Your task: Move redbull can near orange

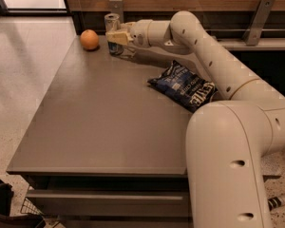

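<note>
The redbull can (112, 26) stands upright at the far left of the table, its silver top showing. My gripper (116, 37) reaches in from the right and is opening at the can's middle. The orange (89, 39) lies on the table just left of the can, with a small gap between them. The can's lower part is partly hidden by my fingers (115, 34).
A dark blue chip bag (187, 85) lies on the right side of the grey table (99, 127), under my arm. A wooden wall with metal brackets (258, 13) runs behind the table. The table's left edge drops to a light floor.
</note>
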Controlling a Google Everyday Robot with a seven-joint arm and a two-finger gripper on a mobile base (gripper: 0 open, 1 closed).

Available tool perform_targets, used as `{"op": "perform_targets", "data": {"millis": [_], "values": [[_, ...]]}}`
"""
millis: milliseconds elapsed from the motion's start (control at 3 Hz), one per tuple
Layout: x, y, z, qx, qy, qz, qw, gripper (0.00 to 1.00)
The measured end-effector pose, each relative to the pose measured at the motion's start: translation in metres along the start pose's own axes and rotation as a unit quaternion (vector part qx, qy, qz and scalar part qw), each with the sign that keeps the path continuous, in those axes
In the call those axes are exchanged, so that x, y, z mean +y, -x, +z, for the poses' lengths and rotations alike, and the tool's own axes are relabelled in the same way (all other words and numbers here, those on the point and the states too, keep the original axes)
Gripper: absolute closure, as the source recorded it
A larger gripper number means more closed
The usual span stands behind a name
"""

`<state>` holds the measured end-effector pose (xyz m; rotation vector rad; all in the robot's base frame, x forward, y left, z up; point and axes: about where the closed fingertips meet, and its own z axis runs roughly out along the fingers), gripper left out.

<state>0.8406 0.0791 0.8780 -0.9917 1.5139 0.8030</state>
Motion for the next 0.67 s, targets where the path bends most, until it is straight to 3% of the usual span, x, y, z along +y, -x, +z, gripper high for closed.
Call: {"op": "perform_targets", "data": {"millis": [333,667], "values": [[0.0027,-0.0005,0.0045,0.000,0.003,0.001,1.0000,0.00],[0.0031,-0.0006,0.0052,0.000,0.004,0.001,1.0000,0.00]]}}
